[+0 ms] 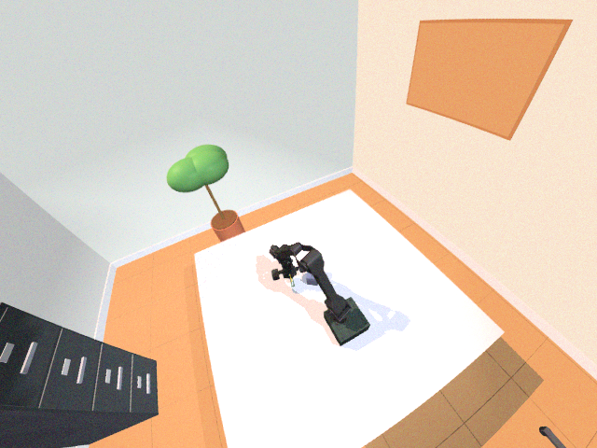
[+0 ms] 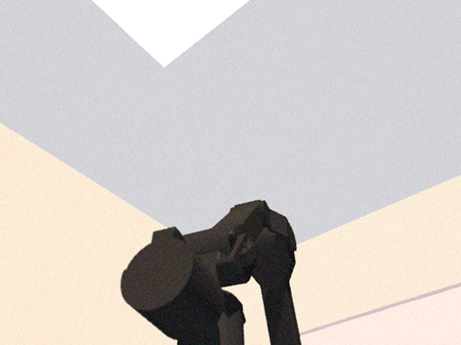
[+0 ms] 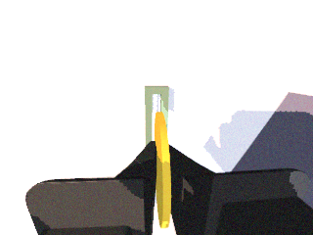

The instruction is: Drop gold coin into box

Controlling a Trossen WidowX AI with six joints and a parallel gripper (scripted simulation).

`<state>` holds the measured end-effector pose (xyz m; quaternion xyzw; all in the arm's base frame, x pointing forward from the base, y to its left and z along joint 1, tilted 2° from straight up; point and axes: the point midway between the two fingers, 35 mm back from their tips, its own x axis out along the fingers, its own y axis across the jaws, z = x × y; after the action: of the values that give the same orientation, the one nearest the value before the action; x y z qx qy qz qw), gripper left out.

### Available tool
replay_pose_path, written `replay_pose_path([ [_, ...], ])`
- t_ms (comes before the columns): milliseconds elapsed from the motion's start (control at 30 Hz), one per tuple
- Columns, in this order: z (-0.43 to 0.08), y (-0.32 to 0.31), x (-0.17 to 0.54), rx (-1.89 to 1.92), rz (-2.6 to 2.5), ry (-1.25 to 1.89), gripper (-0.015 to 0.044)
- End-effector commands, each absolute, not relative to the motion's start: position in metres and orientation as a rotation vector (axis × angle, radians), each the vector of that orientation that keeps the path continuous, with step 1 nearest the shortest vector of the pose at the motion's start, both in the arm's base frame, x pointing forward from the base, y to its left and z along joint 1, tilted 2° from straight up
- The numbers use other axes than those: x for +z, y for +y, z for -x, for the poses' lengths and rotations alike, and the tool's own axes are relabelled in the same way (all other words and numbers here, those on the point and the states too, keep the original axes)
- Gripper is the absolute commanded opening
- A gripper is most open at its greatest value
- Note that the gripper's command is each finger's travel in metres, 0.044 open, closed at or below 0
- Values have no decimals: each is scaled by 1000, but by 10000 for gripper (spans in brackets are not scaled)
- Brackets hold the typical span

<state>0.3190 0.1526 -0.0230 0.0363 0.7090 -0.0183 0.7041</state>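
Note:
The gold coin (image 3: 163, 196) (image 1: 291, 279) stands on edge between the two black fingers, its rim facing the wrist camera. My gripper (image 3: 156, 146) (image 1: 290, 275) is shut on it, one finger on each flat side, pointing down. The green holder (image 3: 149, 115) (image 1: 292, 284) lies under the coin, its far end showing beyond the coin in the wrist view. Whether the coin's lower edge is clear of the holder cannot be told. The grey box (image 3: 289, 142) (image 1: 310, 279) is at the right in the wrist view, mostly shaded and partly behind the right finger. Its slot is not visible.
The white table (image 1: 289, 376) carries the arm's dark base (image 1: 347, 329). The box stands beside the holder, on the arm's side in the top view. The exterior view shows the arm (image 2: 279, 260) against walls and ceiling. A potted plant (image 1: 228, 226) stands beyond the table.

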Motion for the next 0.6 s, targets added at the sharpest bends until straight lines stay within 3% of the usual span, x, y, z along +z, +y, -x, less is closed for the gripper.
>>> replay_pose_path([
  [0, -321, 153, -13, -44, -83, 1571, 0],
  [567, -322, 152, 30, -44, -83, 1571, 0],
])
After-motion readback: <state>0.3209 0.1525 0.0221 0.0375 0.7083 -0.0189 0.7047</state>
